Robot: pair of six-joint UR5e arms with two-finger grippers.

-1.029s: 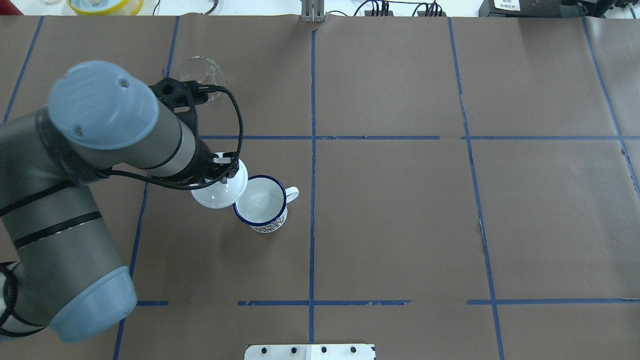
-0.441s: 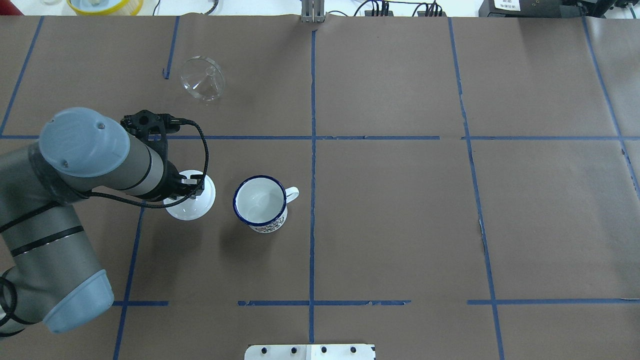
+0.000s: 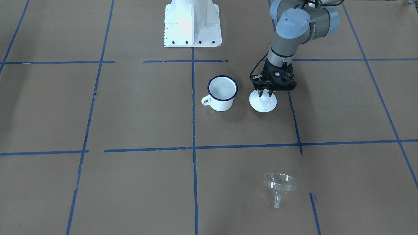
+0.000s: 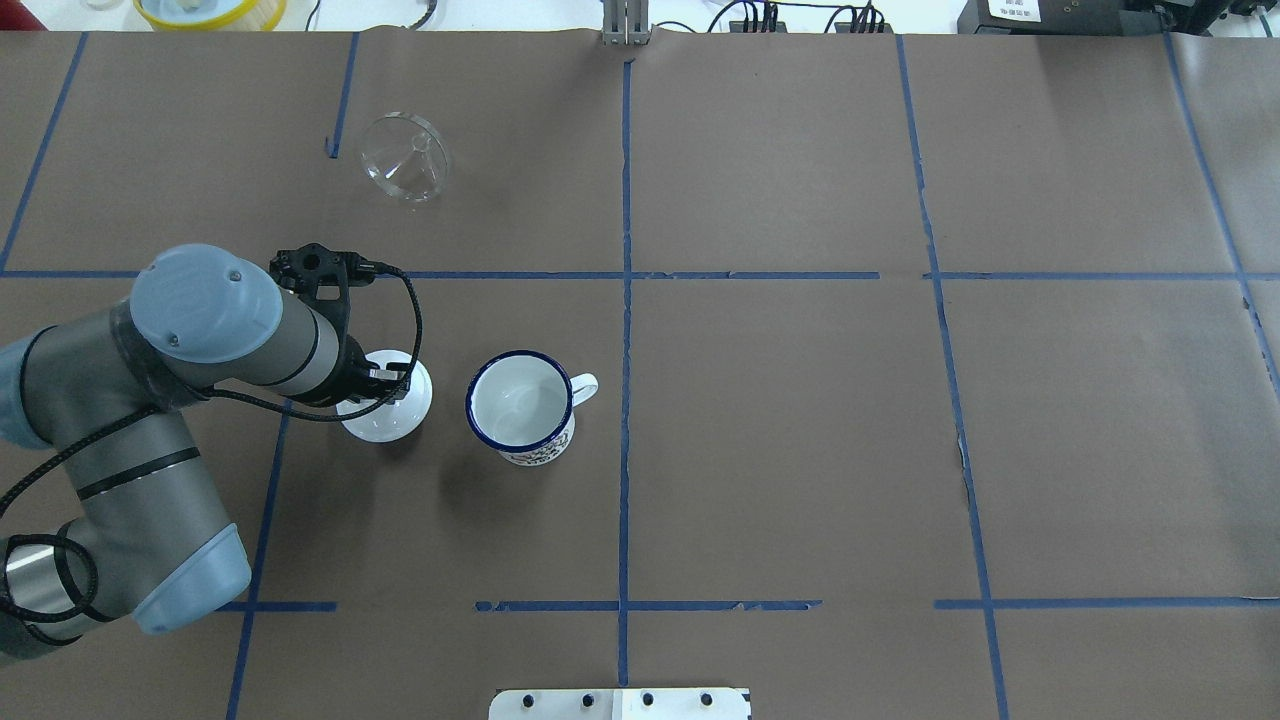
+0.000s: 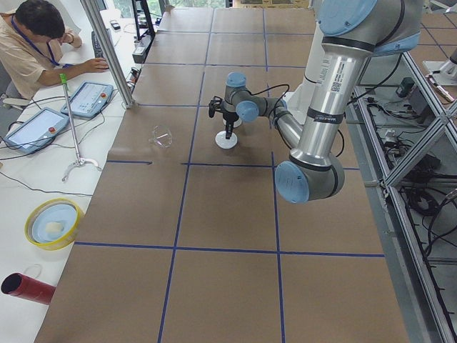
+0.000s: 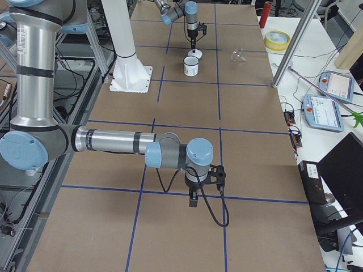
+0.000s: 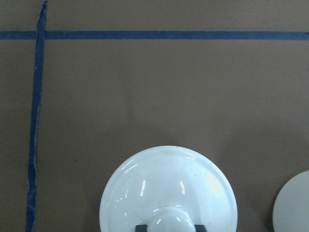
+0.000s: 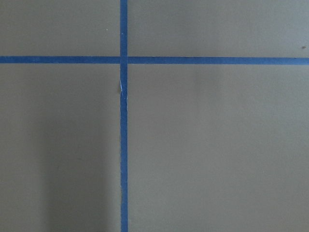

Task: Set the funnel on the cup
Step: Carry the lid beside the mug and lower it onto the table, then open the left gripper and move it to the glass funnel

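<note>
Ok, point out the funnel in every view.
Front-facing: funnel lower right of centre.
Overhead: funnel upper left.
Exterior left: funnel upper, left of centre.
Exterior right: funnel top, right of centre.
Left wrist: not in it.
Right wrist: not in it.
Landmark: the lid, in all but the right wrist view.

Reaches in from the overhead view's left with the left arm (image 4: 150,400), elbow folded back, forearm laid level toward the middle, wrist turned down. Points the left gripper (image 3: 265,95) straight down, jaws pinched on the knob of a lid (image 3: 263,104). Stretches the right arm (image 6: 113,140) out low and level, wrist bent down, right gripper (image 6: 193,201) hanging vertical. Cannot tell whether its jaws stand apart or together.
</note>
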